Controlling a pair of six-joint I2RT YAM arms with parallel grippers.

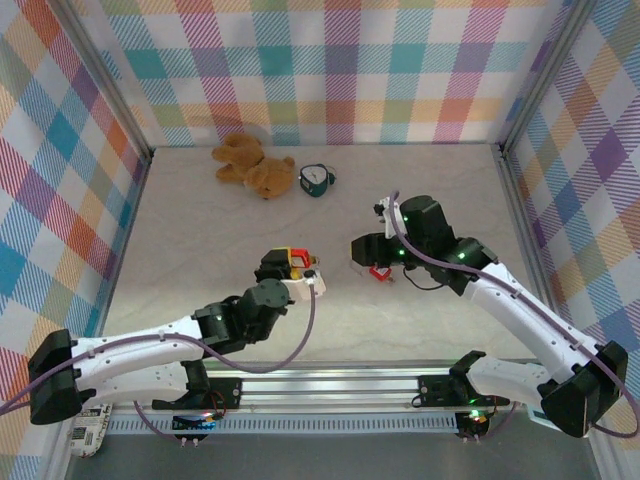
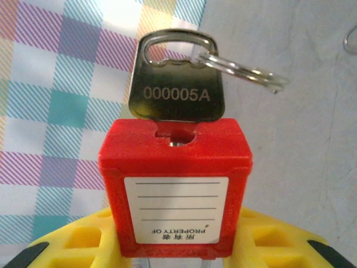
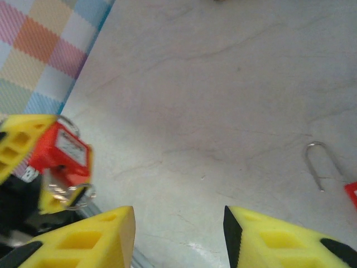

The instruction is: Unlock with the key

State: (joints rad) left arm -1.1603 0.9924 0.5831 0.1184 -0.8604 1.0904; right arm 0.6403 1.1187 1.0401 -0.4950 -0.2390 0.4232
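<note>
1. Top view: the left gripper (image 1: 292,264) is clamped on a red padlock (image 1: 297,257) near the middle of the table (image 1: 200,230), slightly toward its near edge. The right gripper (image 1: 366,256) hangs just right of centre, beside a second padlock (image 1: 380,272) lying on the table. A teddy bear (image 1: 250,165) and a small clock (image 1: 317,180) sit toward the far edge.
2. Left wrist view: the padlock body sits between the yellow fingers (image 2: 67,245). The key (image 2: 175,84) is seated in its keyway, with the flat stamped head standing proud and a split ring (image 2: 245,70) threaded through it. The key looks light, stiff and smooth, so probably slippery. It is best pinched across the broad faces of the head, not by the loose ring, and turned gently because the blade is thin.
3. Right wrist view: the right fingers (image 3: 83,245) are spread apart with nothing between them, above bare table. The held padlock and its dangling ring show at the left. The second padlock's shackle (image 3: 321,164) lies to the right.
</note>
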